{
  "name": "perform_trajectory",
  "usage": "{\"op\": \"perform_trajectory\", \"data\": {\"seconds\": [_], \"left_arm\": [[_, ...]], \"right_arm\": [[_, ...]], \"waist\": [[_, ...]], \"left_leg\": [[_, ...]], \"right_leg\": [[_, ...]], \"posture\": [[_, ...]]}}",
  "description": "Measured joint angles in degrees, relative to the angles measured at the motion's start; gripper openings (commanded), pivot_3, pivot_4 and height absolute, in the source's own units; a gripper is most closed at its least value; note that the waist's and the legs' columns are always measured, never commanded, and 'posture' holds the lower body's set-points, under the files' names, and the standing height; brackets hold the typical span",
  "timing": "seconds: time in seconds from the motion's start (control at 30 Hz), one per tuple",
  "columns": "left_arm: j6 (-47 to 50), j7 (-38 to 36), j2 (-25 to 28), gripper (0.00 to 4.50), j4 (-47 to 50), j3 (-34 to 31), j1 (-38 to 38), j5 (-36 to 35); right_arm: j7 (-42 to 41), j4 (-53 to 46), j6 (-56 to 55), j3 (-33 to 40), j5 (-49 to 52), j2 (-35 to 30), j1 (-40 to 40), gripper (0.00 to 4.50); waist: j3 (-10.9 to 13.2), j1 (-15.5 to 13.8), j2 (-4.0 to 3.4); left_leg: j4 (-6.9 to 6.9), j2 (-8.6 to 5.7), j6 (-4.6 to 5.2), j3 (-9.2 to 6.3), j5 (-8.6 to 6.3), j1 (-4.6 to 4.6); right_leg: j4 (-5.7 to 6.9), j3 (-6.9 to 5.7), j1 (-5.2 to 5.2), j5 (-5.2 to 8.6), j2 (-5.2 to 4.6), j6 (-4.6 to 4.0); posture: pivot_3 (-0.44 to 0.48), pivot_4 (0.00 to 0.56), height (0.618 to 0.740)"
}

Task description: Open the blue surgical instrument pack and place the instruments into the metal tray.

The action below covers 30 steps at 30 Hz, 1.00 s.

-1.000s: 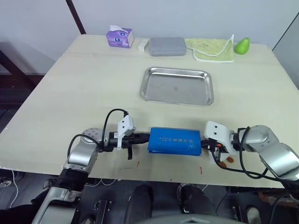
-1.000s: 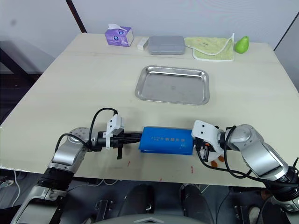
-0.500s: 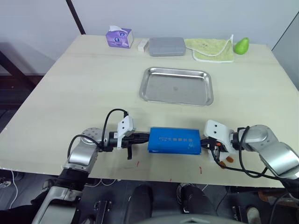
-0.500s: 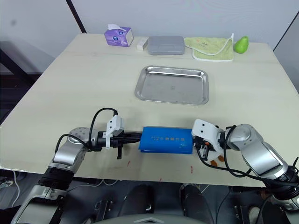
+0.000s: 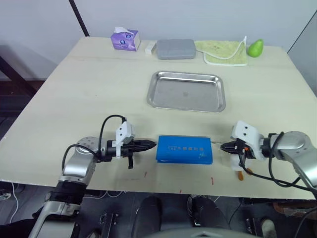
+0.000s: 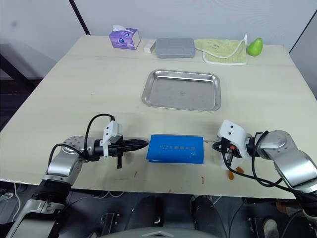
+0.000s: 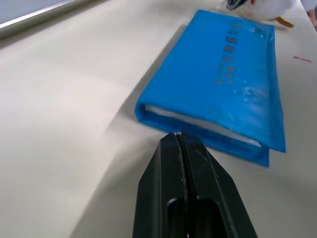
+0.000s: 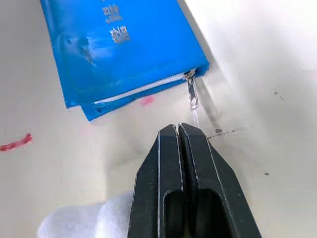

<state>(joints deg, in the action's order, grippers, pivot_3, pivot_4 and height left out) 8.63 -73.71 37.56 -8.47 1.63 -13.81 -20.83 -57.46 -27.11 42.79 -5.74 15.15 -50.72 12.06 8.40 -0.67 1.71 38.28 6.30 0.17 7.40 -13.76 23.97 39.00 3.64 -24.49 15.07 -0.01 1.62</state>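
The blue surgical instrument pack (image 5: 184, 148) lies flat and closed near the table's front edge, with white zipper teeth along one edge (image 8: 141, 89). The instruments are hidden. My left gripper (image 5: 152, 144) is shut, its tips a short gap from the pack's left end (image 7: 198, 124). My right gripper (image 5: 223, 146) is shut too, a little to the right of the pack. The silvery zipper pull (image 8: 192, 96) trails from the pack's corner and ends beside those tips. I cannot tell if it is pinched. The metal tray (image 5: 186, 75) stands empty behind the pack.
Along the far edge stand a purple tissue box (image 5: 125, 38), a small white block (image 5: 150, 47), a grey case (image 5: 176, 48), a pale green cloth (image 5: 225, 52) and a green pear (image 5: 255, 48). A small white plush toy with orange feet (image 5: 240, 174) lies under my right wrist.
Both grippers have drawn back from the pack's ends, the left one to the left and the right one to the right. The pack has stayed in place.
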Motion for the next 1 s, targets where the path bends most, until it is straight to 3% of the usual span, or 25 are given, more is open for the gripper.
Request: {"op": "perform_trajectory", "data": {"seconds": [0.17, 0.27, 0.4, 0.53, 0.7, 1.0], "left_arm": [[2.74, -2.40, 2.12, 0.00, 1.70, -5.96, 4.76, -6.52], [5.57, -3.81, 4.46, 1.16, 3.81, -9.34, 7.41, -10.42], [7.39, -4.86, 6.56, 2.96, 4.38, -13.24, 9.66, -12.81], [7.71, -5.48, 8.30, 4.48, 3.23, -17.08, 11.88, -13.95], [7.43, -6.04, 8.68, 4.50, 0.96, -19.46, 13.27, -14.23], [7.78, -7.35, 9.32, 4.50, -0.03, -19.61, 12.55, -14.37]], "right_arm": [[-1.80, -2.84, -7.36, 11.37, 6.46, 2.46, -8.49, 0.08], [-2.80, -5.76, -10.39, 18.99, 11.04, 4.51, -15.29, 0.90], [-4.14, -6.32, -11.94, 27.49, 14.20, 4.60, -23.48, 2.75], [-6.96, -6.22, -14.35, 41.54, 15.90, 5.09, -34.92, 4.39], [-9.70, -5.65, -16.78, 50.38, 16.88, 6.87, -43.37, 4.46], [-9.59, -6.19, -16.79, 51.63, 18.95, 5.88, -43.57, 4.46]], "waist": [[0.01, 0.08, 0.01], [0.01, 0.00, 0.02], [0.01, -0.01, 0.01], [0.02, 0.00, 0.01], [0.01, 0.32, 0.00], [0.00, 0.67, 0.00]], "left_leg": [[-0.02, 0.01, 0.00, -0.06, 0.00, 0.00], [-0.02, 0.01, 0.00, -0.13, 0.00, 0.00], [-0.01, 0.01, 0.00, -0.13, 0.00, -0.07], [-0.06, 0.00, -0.01, -0.30, -0.01, -0.10], [-0.06, 0.01, -0.01, -0.41, -0.01, -0.20], [-0.07, 0.00, -0.02, -0.54, -0.01, -0.17]], "right_leg": [[0.02, -0.06, 0.01, 0.00, 0.00, 0.03], [0.00, -0.12, 0.05, 0.01, -0.01, 0.04], [-0.03, -0.15, 0.14, 0.03, -0.03, 0.00], [-0.11, -0.31, 0.25, 0.08, -0.04, -0.01], [-0.11, -0.41, 0.37, 0.18, -0.04, -0.16], [-0.14, -0.53, 0.43, 0.21, -0.06, -0.22]], "posture": [[0.000, 0.150, 0.740], [0.000, 0.150, 0.740], [0.000, 0.150, 0.740], [0.000, 0.150, 0.740], [0.000, 0.150, 0.740], [0.000, 0.150, 0.740]]}}
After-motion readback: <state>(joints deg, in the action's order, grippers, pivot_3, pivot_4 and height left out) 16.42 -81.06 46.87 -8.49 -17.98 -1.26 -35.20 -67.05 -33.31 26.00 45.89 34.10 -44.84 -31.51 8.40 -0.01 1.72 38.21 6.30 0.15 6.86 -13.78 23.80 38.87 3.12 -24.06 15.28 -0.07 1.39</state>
